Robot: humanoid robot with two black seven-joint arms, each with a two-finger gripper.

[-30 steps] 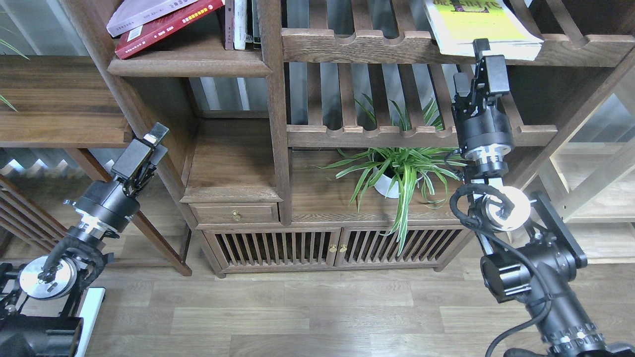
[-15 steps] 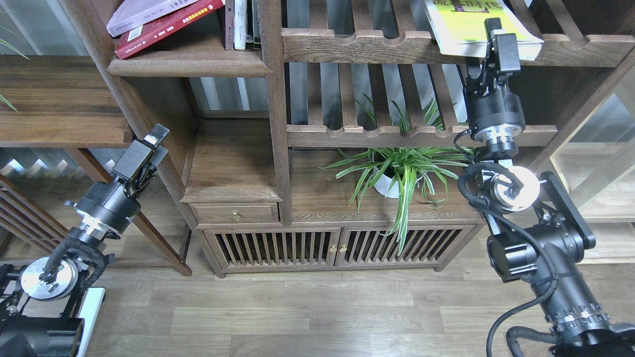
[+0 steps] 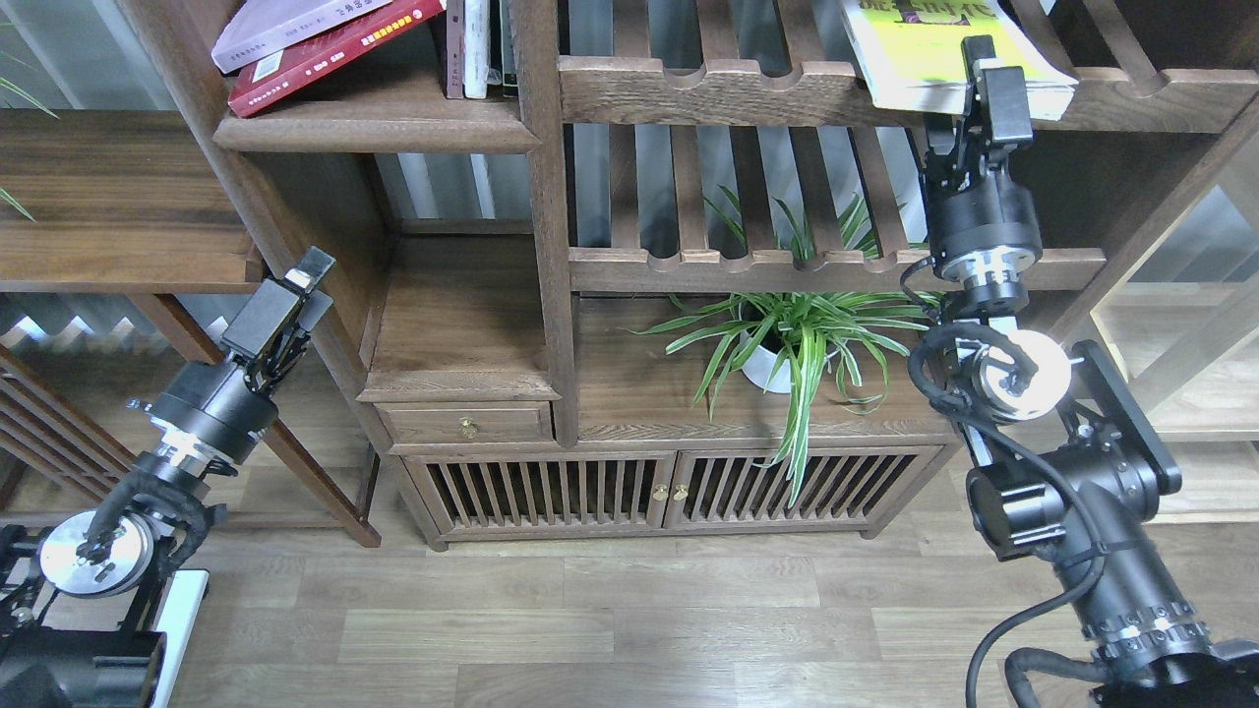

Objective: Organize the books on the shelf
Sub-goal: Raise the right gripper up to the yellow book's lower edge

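The yellow-green book point(image 3: 934, 49) lies flat on the upper slatted rack at the top right, its front edge hanging over the rail. My right gripper point(image 3: 991, 77) is raised to that edge, starting to close, with its fingers at the book's front edge, a little right of centre. The dark red book point(image 3: 334, 57) lies slanted on the solid moulded shelf point(image 3: 374, 133) at the top left, with the white-lavender book point(image 3: 280, 25) on top of it. My left gripper point(image 3: 313, 280) is low at the left, open and empty, beside the bookcase's side post.
Thin upright books point(image 3: 477, 49) stand at the shelf's right end against the post point(image 3: 541, 197). A potted spider plant point(image 3: 787, 344) sits under the lower slatted rack point(image 3: 787, 265). A brass-knobbed drawer point(image 3: 467, 426) and slatted cabinet doors point(image 3: 669, 492) are below. A side table point(image 3: 118, 197) is at the left.
My right gripper rose and shifted right slightly at the yellow-green book's front edge, then held still. The left arm has not moved.
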